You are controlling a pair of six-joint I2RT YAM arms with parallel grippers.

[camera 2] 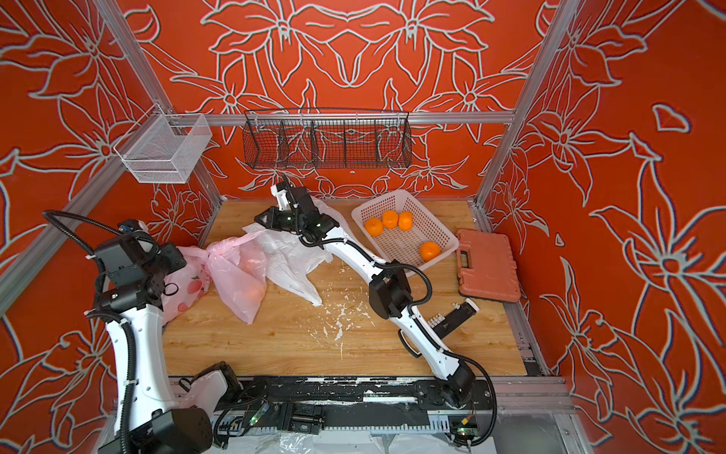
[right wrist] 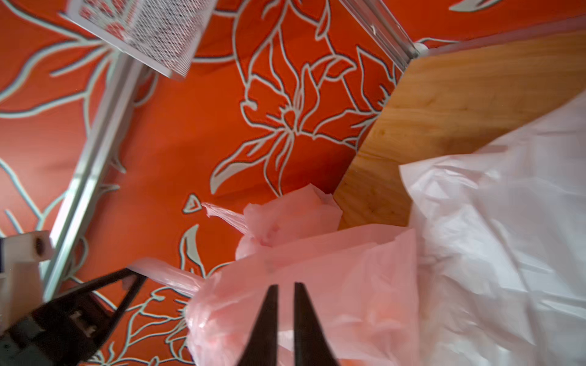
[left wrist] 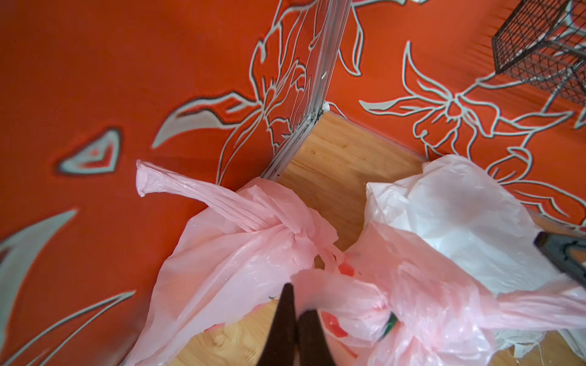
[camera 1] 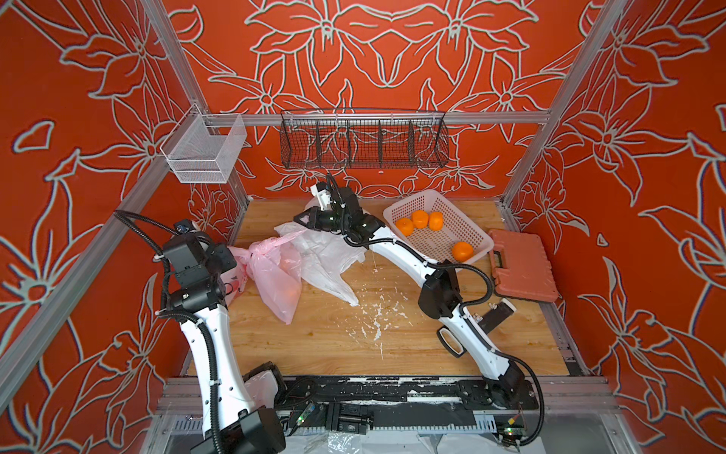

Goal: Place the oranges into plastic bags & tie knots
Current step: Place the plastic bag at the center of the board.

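Several oranges (camera 1: 420,219) lie in the pale pink basket (camera 1: 440,245) at the back right. A pink plastic bag (camera 1: 275,275) lies left of centre with orange showing faintly through it. A second pink bag with peach prints (camera 2: 188,291) sits by the left wall, its handles tied in a knot (left wrist: 298,237). The white bag (camera 1: 326,263) lies crumpled behind them. My left gripper (left wrist: 298,298) is shut on a fold of the pink bag's strap (left wrist: 333,285). Over the white bag, my right gripper (right wrist: 284,285) points left with the pink bag's other strap between its fingers.
An orange-brown tool case (camera 1: 524,265) lies at the right edge, with a black device (camera 1: 497,316) in front of it. White flakes (camera 1: 377,314) litter the wooden table's middle. A black wire basket (camera 1: 363,143) hangs on the back rail and a white mesh basket (camera 1: 204,151) on the left wall.
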